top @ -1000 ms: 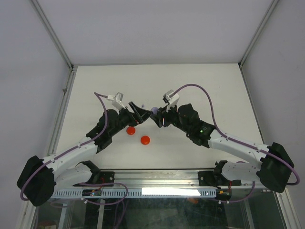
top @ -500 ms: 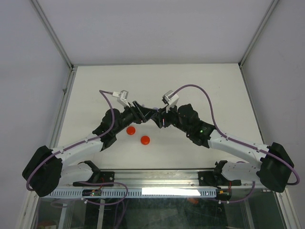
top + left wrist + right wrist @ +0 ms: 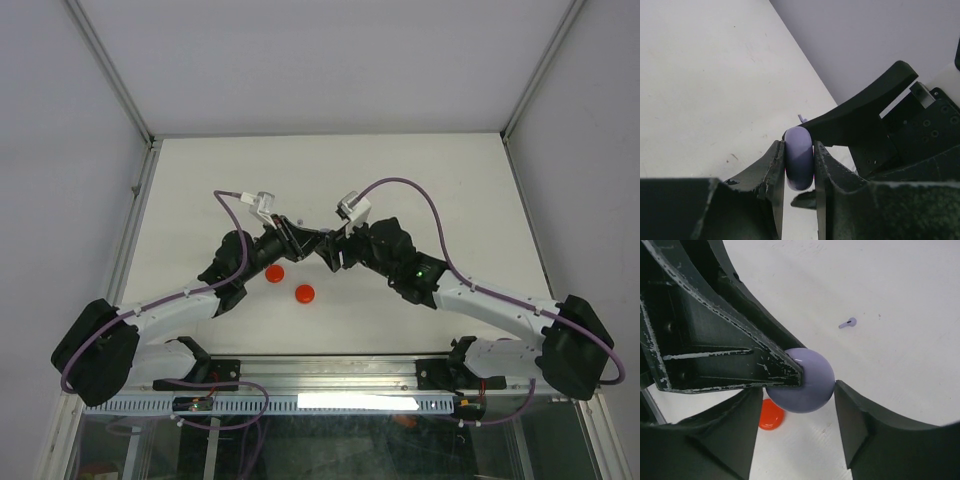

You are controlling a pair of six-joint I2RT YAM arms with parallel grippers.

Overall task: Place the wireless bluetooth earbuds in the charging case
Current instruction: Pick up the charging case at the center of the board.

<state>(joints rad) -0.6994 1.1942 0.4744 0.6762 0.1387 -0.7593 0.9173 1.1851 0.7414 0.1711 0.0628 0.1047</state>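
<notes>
A round pale lavender charging case [image 3: 799, 160] is up off the table, closed, where my two grippers meet. My left gripper [image 3: 799, 145] is shut on its flat faces. My right gripper [image 3: 799, 389] straddles the same case [image 3: 812, 385] across its rim; its right pad [image 3: 840, 390] touches the rim, and the other side is hidden behind the left finger. One tiny lavender earbud [image 3: 847, 323] lies on the white table beyond the case, and it shows as a speck [image 3: 802, 118] in the left wrist view. From above, both grippers [image 3: 318, 243] meet at mid-table.
Two red round discs [image 3: 275, 272] [image 3: 304, 293] lie on the table just in front of the grippers; one [image 3: 771, 417] shows under the case in the right wrist view. Grey walls and metal rails [image 3: 135, 215] border the white table.
My left gripper has swung right to the case held by the right gripper and closed on it. The right jaws have eased very slightly.
</notes>
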